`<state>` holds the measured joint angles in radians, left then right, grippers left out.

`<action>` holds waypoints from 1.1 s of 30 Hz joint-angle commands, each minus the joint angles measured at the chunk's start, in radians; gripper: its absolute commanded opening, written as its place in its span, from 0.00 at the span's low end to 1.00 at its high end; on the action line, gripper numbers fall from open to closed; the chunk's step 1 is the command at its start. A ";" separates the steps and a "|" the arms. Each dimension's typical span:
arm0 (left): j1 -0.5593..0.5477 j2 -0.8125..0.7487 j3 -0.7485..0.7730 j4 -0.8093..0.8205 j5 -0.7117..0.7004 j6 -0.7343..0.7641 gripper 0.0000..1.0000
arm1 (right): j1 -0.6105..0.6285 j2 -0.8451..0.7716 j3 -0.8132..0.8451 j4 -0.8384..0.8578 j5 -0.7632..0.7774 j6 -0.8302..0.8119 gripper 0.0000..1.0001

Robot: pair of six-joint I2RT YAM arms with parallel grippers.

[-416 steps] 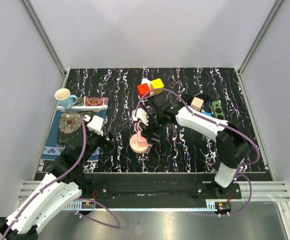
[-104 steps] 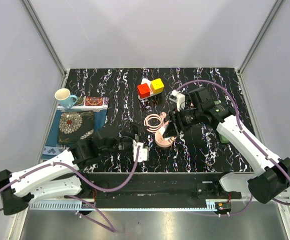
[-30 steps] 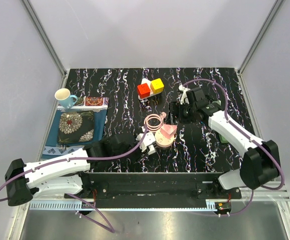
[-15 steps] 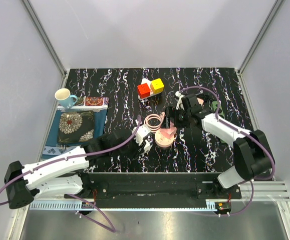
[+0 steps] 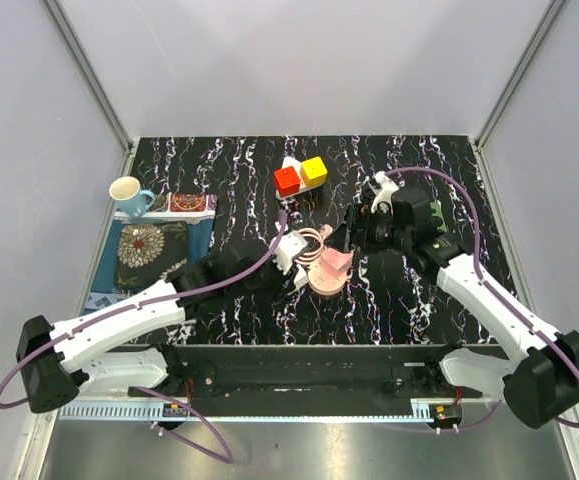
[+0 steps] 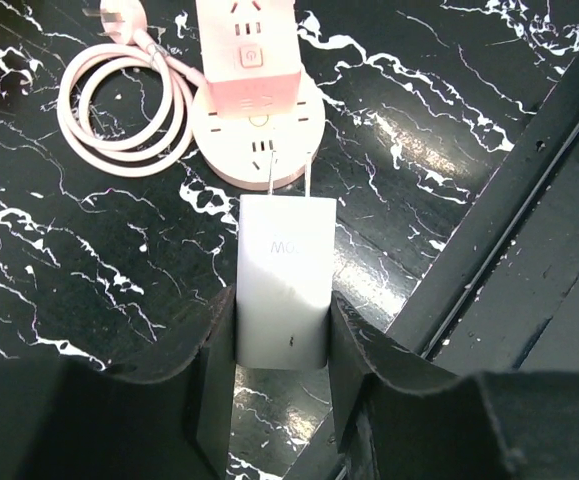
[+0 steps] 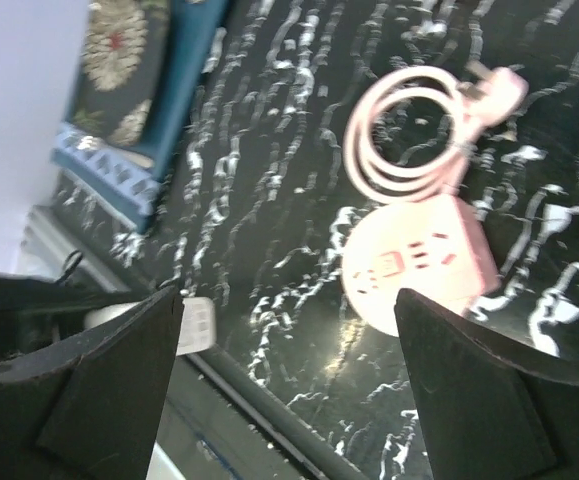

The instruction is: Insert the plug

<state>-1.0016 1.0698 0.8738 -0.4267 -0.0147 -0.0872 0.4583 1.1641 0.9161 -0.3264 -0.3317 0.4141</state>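
Plug: the white charger plug (image 6: 282, 270) was held off the table, its two prongs pointing at the pink socket hub (image 6: 259, 110). In the top view it sat just at the hub's 9 o'clock.
Prongs: in the left wrist view their tips overlapped the near rim of the hub's round base. Whether they sat in a slot could not be told.
Left gripper: the left gripper (image 6: 282, 330) pinched the plug's body, one finger (image 6: 214, 360) on each side.
Socket hub: a round base with a square block on top, lying near the middle of the marbled black table (image 5: 229, 170).
Cable: the pink coiled cable (image 5: 310, 242) lay at the hub's 11 o'clock, touching it.
Right gripper: the right gripper (image 7: 289, 300) hung at the hub's 1 o'clock, jaws spread wide, holding nothing.
Blocks: the red and yellow blocks (image 5: 300, 175) stood at the hub's 11 o'clock, well apart.
Cloth: the patterned cloth (image 5: 154, 245) lay at 9 o'clock by the table's left edge.
Cup: the cup (image 5: 129, 192) stood at the cloth's 11 o'clock corner.
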 commanded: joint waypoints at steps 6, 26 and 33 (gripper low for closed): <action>0.017 0.087 0.165 0.042 0.068 0.027 0.00 | 0.013 -0.029 -0.014 0.188 -0.277 0.162 0.88; 0.021 0.162 0.177 0.220 0.018 -0.078 0.00 | 0.013 -0.080 -0.200 0.447 -0.132 0.611 0.40; 0.021 0.180 0.182 0.243 -0.036 -0.112 0.00 | 0.014 -0.087 -0.226 0.483 -0.121 0.658 0.32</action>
<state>-0.9840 1.2541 1.0080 -0.2882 0.0093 -0.1585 0.4637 1.1038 0.6964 0.0818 -0.4747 1.0203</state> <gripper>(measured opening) 0.387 0.337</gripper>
